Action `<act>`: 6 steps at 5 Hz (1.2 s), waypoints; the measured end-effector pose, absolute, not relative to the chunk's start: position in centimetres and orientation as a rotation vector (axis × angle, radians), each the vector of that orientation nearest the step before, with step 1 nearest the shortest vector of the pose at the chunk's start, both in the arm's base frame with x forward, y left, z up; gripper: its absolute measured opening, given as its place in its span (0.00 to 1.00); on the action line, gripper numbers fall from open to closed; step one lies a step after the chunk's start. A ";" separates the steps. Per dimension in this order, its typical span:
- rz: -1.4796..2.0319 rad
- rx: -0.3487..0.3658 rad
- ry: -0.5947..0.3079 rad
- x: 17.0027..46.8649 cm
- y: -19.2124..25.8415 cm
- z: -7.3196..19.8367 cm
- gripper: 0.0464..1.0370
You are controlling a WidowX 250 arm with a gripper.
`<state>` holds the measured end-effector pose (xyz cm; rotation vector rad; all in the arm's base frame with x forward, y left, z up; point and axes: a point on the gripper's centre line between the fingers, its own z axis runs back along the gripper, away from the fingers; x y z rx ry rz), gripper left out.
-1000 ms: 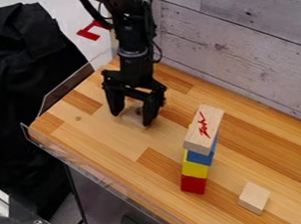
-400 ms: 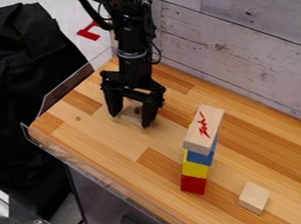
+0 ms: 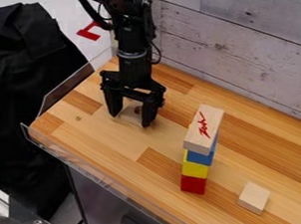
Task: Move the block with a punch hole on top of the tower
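Observation:
My gripper [image 3: 132, 119] hangs low over the back left of the wooden table, its two fingers apart, one on each side of the block with a punch hole [image 3: 133, 112]. That block is light wood with a dark round hole and lies on the tabletop, partly hidden by the gripper. To the right stands the tower [image 3: 196, 170]: a red block at the bottom, then yellow, then blue, with a long light wood block [image 3: 204, 128] with red writing lying on top.
A plain light wood block [image 3: 254, 198] lies on the table [image 3: 116, 147] right of the tower. A clear low guard [image 3: 85, 163] runs along the left and front edges. A grey plank wall [image 3: 240, 40] rises behind.
The gripper has stayed still around the block with the hole. The tower and the plain block have stayed in place.

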<state>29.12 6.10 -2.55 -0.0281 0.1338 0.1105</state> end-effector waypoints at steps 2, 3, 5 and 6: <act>0.120 -0.019 0.154 29.0 5.9 -3.2 0.96; 0.116 -0.005 0.149 29.2 5.7 -3.4 0.91; 0.133 -0.035 0.138 29.3 5.3 -3.3 0.77; 0.148 -0.053 0.124 28.8 5.3 -1.9 0.77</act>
